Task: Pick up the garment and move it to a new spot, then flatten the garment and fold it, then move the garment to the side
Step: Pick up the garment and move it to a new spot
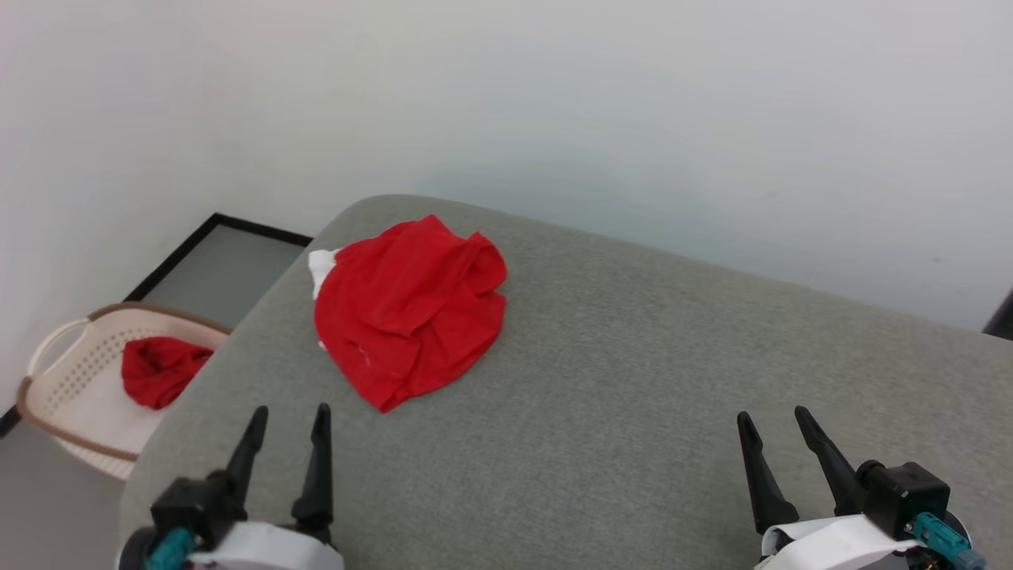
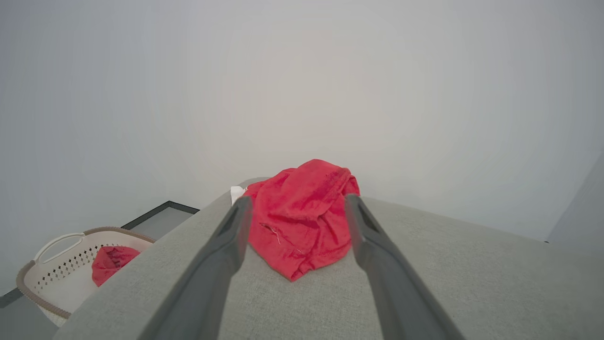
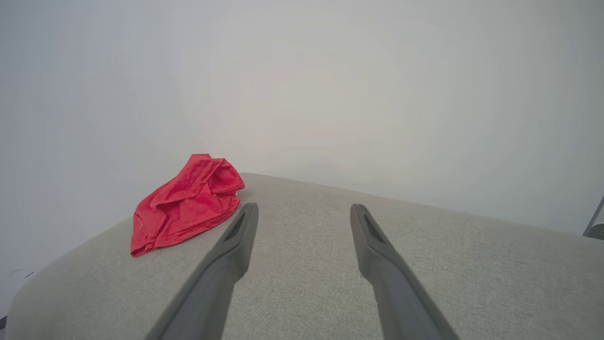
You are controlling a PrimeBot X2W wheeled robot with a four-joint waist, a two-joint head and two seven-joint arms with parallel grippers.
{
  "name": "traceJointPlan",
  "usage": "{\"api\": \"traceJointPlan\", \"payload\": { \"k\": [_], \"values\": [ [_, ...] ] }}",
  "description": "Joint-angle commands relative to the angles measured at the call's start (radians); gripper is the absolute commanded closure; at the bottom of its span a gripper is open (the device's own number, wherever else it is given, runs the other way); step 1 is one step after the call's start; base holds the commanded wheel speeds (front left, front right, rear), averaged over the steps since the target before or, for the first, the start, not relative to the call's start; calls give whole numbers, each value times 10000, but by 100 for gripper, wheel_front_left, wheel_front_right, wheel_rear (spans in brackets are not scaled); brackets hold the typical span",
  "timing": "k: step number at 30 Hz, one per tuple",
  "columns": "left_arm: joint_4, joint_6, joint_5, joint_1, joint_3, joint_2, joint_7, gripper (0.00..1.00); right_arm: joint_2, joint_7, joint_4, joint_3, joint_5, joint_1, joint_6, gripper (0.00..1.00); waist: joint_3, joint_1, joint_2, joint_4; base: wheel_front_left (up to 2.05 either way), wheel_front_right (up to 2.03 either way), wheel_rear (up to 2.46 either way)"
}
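Your crumpled red garment [image 1: 407, 309] with white sleeve lies on the grey fabric surface [image 1: 633, 380]; left gripper [image 1: 291, 409] near it, right gripper [image 1: 772, 413] well apart, both wide and empty.

We count one garment [image 1: 407, 313], one basket [image 1: 79, 360], one smaller red cloth [image 1: 158, 370], one grey surface [image 1: 633, 356]. We tally one left gripper [image 1: 291, 410], one right gripper [image 1: 772, 413].
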Motion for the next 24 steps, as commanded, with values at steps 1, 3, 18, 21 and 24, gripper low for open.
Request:
{"api": "traceJointPlan", "payload": {
  "k": [1,3,18,21,24],
  "values": [
    [19,-53,-183,-244,55,49,136,0,21,-48,16,22,58,-39,7,0,93,0,-1,126,0,0,0],
    [16,-121,-385,-509,86,69,380,0,17,-26,-5,4,39,-88,7,0,217,0,-1,75,0,0,0],
    [1199,-408,-2771,-4788,913,1370,4111,0,-308,341,-794,-172,-352,-955,7,0,2671,0,-1,-1288,0,0,0],
    [1741,-306,-3070,-5739,1071,1848,5163,0,-407,394,-985,-155,-362,-1216,7,0,3270,0,-1,-1640,0,0,0],
    [2233,-218,-3356,-6615,1046,2141,6269,0,-505,411,-1155,-217,-375,-1395,6,0,3780,0,-1,-1894,0,0,0]
  ]
}}
